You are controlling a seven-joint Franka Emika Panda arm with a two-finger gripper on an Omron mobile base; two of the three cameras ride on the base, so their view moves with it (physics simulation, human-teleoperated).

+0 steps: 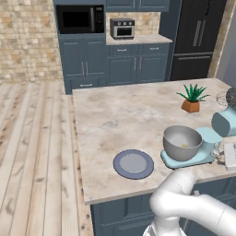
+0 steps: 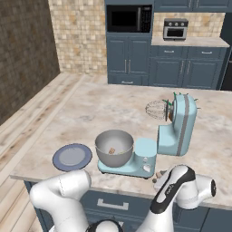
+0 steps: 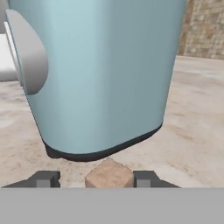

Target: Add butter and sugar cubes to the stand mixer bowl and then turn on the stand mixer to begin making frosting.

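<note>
end effector (image 3: 95, 179) fingers flank a small tan sugar cube (image 3: 109, 174); grip unclear, beside the light-blue stand mixer (image 3: 100, 74).

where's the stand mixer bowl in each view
Left base view: the stand mixer bowl sits right of centre on the stand mixer base, right of the blue-grey plate.
Right base view: the bowl is at centre, again right of the plate.
Hand view: not in it; the mixer's blue body looms close.
Shared landmark: the mixer.
</note>
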